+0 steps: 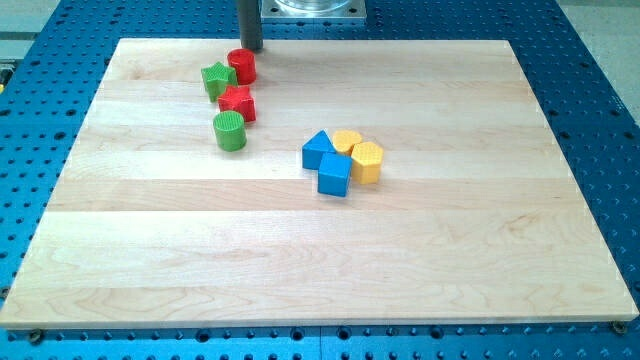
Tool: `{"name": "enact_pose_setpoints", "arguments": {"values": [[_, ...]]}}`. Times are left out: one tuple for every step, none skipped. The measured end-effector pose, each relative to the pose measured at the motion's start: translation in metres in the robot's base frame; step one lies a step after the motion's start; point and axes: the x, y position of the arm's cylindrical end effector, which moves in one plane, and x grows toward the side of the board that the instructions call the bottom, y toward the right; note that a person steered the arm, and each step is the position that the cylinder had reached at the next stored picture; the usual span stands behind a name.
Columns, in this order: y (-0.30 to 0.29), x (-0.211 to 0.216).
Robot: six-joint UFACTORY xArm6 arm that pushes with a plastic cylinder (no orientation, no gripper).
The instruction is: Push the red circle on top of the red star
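Observation:
The red circle [242, 66] is a short red cylinder near the board's top left. The red star [238, 103] lies just below it, almost touching. My tip [250, 48] is the lower end of a dark rod at the board's top edge, right above the red circle and close to it. A green star [216, 79] sits against the red circle's left side. A green circle [230, 131] sits just below the red star.
A cluster sits mid-board: two blue blocks [318, 150] [334, 175], a yellow heart-like block [347, 141] and a yellow hexagon [367, 162]. The wooden board [320, 270] lies on a blue perforated table. The arm's metal base [310, 8] is at the view's top.

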Motion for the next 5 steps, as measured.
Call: {"name": "enact_pose_setpoints", "arguments": {"values": [[-0.002, 0.008], [-0.003, 0.027], [-0.002, 0.036], [-0.002, 0.051], [-0.002, 0.064]]}}
